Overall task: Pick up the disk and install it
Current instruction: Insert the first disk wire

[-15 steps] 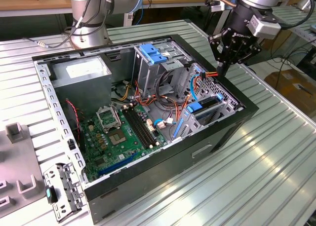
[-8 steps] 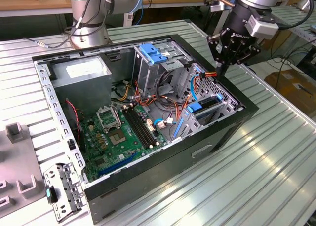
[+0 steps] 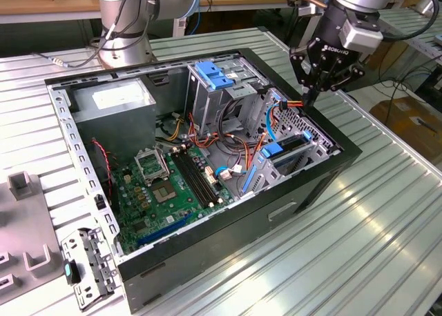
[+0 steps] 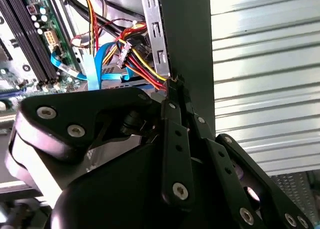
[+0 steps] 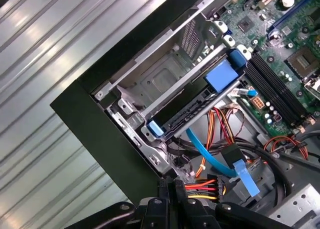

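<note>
The hand (image 3: 309, 95) hovers at the rim of the computer case (image 3: 276, 212), closed on a bundle of power wires (image 5: 200, 188). The disk (image 5: 192, 109) sits in the drive cage (image 5: 165, 79) (blue frame visible), just beside and below the hand.

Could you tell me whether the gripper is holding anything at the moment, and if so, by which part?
A bundle of power wires is held, between the fingertips. The gripper has its fingers closed on the power cables above the case edge, while the disk sits in its bay.
</note>
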You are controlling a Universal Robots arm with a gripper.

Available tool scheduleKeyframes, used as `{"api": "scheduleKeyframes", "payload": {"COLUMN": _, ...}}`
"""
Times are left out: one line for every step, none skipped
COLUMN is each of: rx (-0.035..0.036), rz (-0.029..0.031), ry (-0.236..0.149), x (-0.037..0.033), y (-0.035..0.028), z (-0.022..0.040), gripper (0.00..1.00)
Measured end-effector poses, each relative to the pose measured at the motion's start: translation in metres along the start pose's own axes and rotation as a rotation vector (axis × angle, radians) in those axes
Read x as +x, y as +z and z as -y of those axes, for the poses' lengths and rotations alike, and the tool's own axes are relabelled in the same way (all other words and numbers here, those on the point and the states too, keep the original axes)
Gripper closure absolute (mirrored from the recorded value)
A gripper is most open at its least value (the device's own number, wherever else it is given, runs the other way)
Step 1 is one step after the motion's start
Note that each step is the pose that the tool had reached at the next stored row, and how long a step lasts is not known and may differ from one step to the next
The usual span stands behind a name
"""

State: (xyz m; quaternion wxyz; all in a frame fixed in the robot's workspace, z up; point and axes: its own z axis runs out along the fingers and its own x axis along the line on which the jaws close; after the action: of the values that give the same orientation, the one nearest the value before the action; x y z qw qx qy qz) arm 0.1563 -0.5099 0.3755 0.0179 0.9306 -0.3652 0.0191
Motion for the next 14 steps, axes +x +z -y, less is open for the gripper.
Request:
{"api": "scheduleKeyframes", "payload": {"rx": -0.0008, "rz": 0.0003, "ry": 0.016, "x": 0.0000, "y": 0.0000, "z": 0.0000, "gripper": 0.84}}
{"api": "scheduleKeyframes", "payload": {"rx": -0.0018, "rz": 0.0007, "ry": 0.037, "x": 0.0000, "y": 0.0000, "z": 0.0000, "gripper": 0.84}}
{"api": "scheduleKeyframes", "payload": {"rx": -0.0025, "rz": 0.0010, "ry": 0.050, "x": 0.0000, "y": 0.0000, "z": 0.0000, "gripper": 0.84}}
{"api": "scheduleKeyframes", "payload": {"rx": -0.0031, "rz": 0.0012, "ry": 0.064, "x": 0.0000, "y": 0.0000, "z": 0.0000, "gripper": 0.84}}
{"api": "scheduleKeyframes", "payload": {"rx": -0.0038, "rz": 0.0015, "ry": 0.078, "x": 0.0000, "y": 0.0000, "z": 0.0000, "gripper": 0.84}}
{"api": "scheduleKeyframes", "payload": {"rx": -0.0046, "rz": 0.0018, "ry": 0.094, "x": 0.0000, "y": 0.0000, "z": 0.0000, "gripper": 0.84}}
{"api": "scheduleKeyframes", "payload": {"rx": -0.0050, "rz": 0.0019, "ry": 0.103, "x": 0.0000, "y": 0.0000, "z": 0.0000, "gripper": 0.84}}
{"api": "scheduleKeyframes", "payload": {"rx": -0.0052, "rz": 0.0022, "ry": 0.109, "x": -0.0001, "y": 0.0001, "z": 0.0000, "gripper": 0.84}}
{"api": "scheduleKeyframes", "payload": {"rx": -0.0055, "rz": 0.0023, "ry": 0.115, "x": -0.0003, "y": 0.0001, "z": -0.0003, "gripper": 0.84}}
{"api": "scheduleKeyframes", "payload": {"rx": -0.0059, "rz": 0.0023, "ry": 0.120, "x": -0.0010, "y": 0.0000, "z": -0.0008, "gripper": 0.84}}
{"api": "scheduleKeyframes", "payload": {"rx": -0.0061, "rz": 0.0024, "ry": 0.124, "x": -0.0013, "y": 0.0000, "z": -0.0012, "gripper": 0.84}}
{"api": "scheduleKeyframes", "payload": {"rx": -0.0063, "rz": 0.0024, "ry": 0.128, "x": -0.0017, "y": 0.0000, "z": -0.0016, "gripper": 0.84}}
{"api": "scheduleKeyframes", "payload": {"rx": -0.0070, "rz": 0.0027, "ry": 0.142, "x": -0.0018, "y": 0.0000, "z": -0.0017, "gripper": 0.84}}
{"api": "scheduleKeyframes", "payload": {"rx": -0.0075, "rz": 0.0029, "ry": 0.154, "x": -0.0018, "y": 0.0000, "z": -0.0017, "gripper": 0.84}}
